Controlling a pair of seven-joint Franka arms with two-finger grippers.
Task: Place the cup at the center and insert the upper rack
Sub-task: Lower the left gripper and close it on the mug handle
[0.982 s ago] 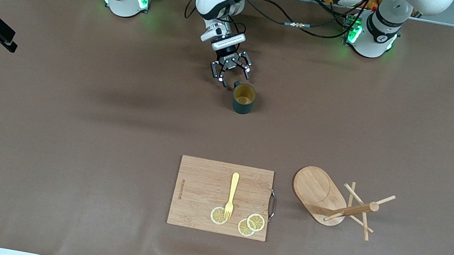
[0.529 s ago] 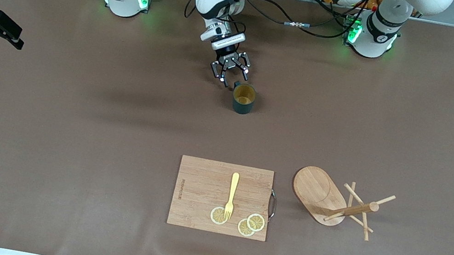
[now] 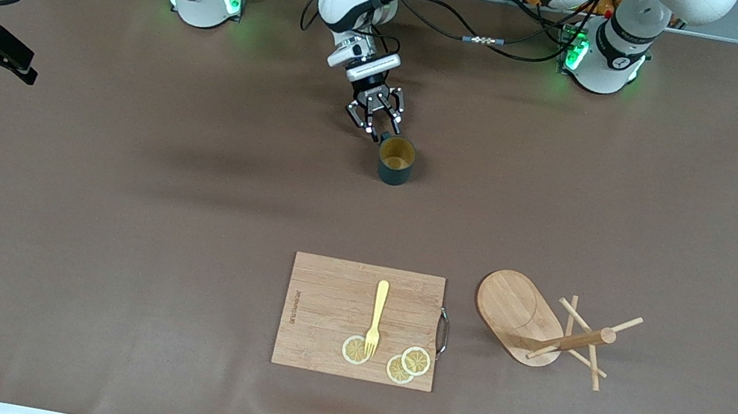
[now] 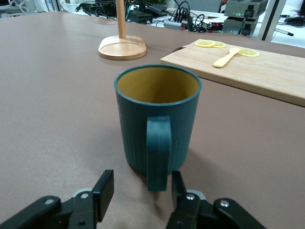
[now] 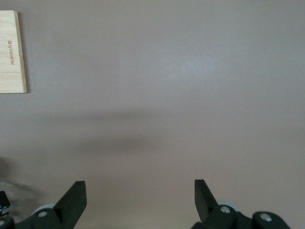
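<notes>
Straddling the cup's handle with our left pincer, fingers half-spread, not yet gripping; cup standing upright, nearer the camera than the pincer; right pincer waiting released.

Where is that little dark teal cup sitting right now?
The cup stands upright on the brown table, farther from the front camera than the cutting board, with the left pincer at its handle.
</notes>
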